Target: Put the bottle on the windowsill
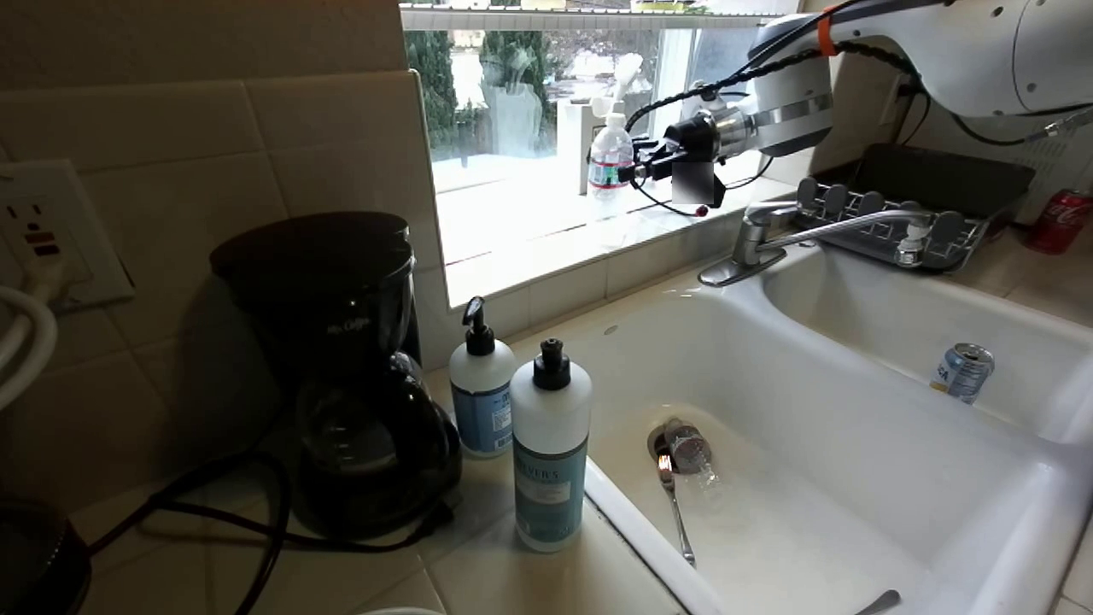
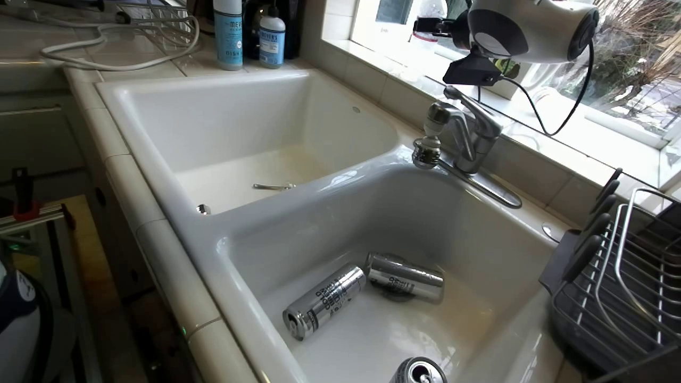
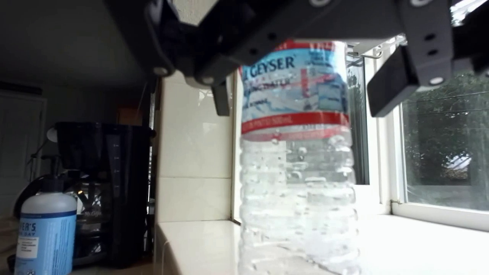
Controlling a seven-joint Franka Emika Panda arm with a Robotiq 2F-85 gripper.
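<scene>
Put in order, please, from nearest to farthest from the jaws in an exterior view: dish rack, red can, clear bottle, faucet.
1. Clear bottle: upright between the open jaws.
2. Faucet: right of the bottle.
3. Dish rack: right of the faucet.
4. Red can: far right, beyond the rack.

Dim tiled wall (image 1: 188,154), bright window (image 1: 564,85), trees (image 3: 439,137) outside.

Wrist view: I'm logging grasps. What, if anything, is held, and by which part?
Nothing: the claw is open, with a gap on either side of the bottle.
</scene>
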